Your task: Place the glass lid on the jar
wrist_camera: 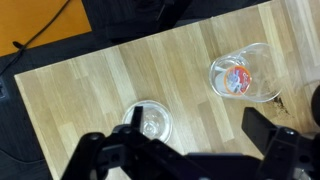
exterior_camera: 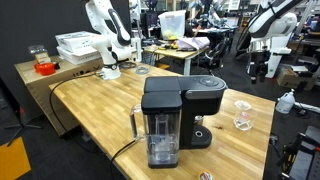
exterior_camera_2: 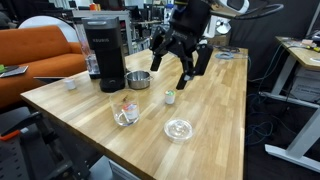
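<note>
While the gripper [exterior_camera_2: 178,70] hangs open and empty, the jar [wrist_camera: 240,77] holds a red-and-white pod, the glass lid [wrist_camera: 150,122] lying apart

table top [exterior_camera_2: 225,110], frame centre: light planked wood, smooth satin finish. glass lid [exterior_camera_2: 178,129], lower centre: clear glass, glossy. jar [exterior_camera_2: 126,112], lower left of centre: clear glass, glossy. coffee machine [exterior_camera_2: 104,55], upper left: black plastic, mostly matt. small cup [exterior_camera_2: 138,79], upper centre-left: bright metal.

Gripper [exterior_camera_2: 175,65] hanging mid-air, pts down, jaws wide apart, nothing btw them.
</note>
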Controlling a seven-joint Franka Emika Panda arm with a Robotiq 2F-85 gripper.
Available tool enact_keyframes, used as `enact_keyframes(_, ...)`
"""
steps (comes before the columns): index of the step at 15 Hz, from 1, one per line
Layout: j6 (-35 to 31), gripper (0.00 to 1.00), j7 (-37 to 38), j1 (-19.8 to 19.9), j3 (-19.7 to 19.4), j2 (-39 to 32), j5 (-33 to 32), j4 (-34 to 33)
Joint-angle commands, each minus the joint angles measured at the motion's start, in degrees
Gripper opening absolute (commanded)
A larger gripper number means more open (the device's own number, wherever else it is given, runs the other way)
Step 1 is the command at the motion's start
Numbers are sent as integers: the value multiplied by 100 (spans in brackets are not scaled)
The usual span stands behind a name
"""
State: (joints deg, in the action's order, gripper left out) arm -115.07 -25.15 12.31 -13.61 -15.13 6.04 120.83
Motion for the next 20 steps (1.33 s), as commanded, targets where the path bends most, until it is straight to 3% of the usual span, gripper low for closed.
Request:
enact_keyframes(1, -89, 100, 156, 171, 158, -197, 31, -40)
enact_keyframes(5, -408, 100, 421, 191, 197, -673, 0, -90)
enact_keyframes(11, -348, 100, 259, 476, 368, -1558, 62, -602)
enact_keyframes(12, -451, 100, 407, 391, 338, -1354, -93, -348)
enact_keyframes(20, -447, 100, 408, 425, 389, -1433, -95, -404)
